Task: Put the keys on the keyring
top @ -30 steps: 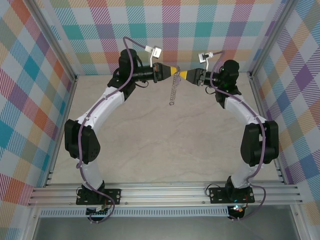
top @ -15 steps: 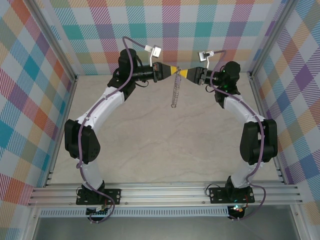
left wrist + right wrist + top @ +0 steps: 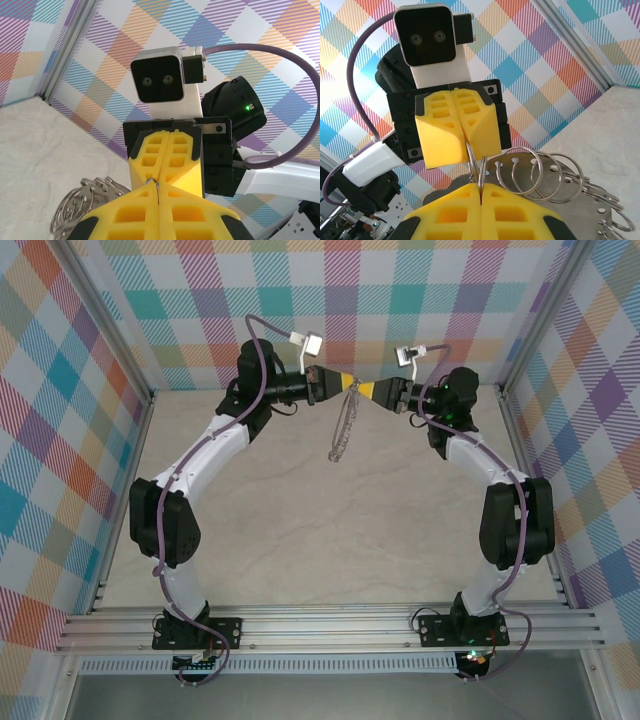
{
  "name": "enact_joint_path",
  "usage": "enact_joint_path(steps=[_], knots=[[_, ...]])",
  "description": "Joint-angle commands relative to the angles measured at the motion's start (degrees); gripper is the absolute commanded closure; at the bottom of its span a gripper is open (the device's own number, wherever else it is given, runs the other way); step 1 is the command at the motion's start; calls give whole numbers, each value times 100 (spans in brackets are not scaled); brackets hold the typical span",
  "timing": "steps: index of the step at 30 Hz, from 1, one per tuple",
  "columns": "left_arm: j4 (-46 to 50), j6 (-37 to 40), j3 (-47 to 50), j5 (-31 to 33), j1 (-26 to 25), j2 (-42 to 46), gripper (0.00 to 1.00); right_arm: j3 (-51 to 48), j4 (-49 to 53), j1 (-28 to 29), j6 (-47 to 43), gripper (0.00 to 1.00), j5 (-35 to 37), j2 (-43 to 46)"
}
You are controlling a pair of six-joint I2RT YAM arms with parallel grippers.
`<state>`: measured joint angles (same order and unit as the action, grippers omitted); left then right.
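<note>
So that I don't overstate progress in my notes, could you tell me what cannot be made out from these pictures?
Key's whereabouts: in the top view the keyring is too small and thin to pick out a key.
Pinch point: in both wrist views its wire vanishes between the shut left gripper and right gripper.
Keyring's lower part: cut off by the frame edge in both wrist views.

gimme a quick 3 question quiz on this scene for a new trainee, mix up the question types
1. Multiple choice: in the top view, what hangs below the spot where the two sets of fingertips meet? A) keyring B) cloth C) cable
2. True or false: the left gripper stands wide open.
3. Fill in: the right gripper is shut on the ____.
Key: 1 A; 2 false, it is shut on the keyring; 3 keyring.
</note>
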<state>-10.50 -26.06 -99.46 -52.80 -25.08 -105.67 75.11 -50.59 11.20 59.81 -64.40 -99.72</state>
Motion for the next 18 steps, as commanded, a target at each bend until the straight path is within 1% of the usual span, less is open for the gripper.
enact_joint_path(steps=[1,8,10,13,15,16,17,18], knots=[[-532,-92,27,95,-65,328,100,-59,-235,170,58,100,-126,-104],[-771,-214,251,235,-110,372,100,-56,-336,243,191,100,-10,-147],[-975,-349,394,365,-128,399,100,-84,-440,242,301,100,76,-160],[-1407,-594,722,741,-155,499,100,-199,-553,242,493,99,330,-139],[-1750,-792,982,1043,-171,572,100,-323,-711,242,676,95,562,-121],[-1874,-866,1072,1125,-180,598,100,-366,-827,244,786,92,633,-125],[-1990,-944,1152,1239,-195,606,100,-412,-974,242,935,85,710,-140],[-2094,-996,1218,1319,-212,624,100,-450,-1105,242,1070,81,779,-160]])
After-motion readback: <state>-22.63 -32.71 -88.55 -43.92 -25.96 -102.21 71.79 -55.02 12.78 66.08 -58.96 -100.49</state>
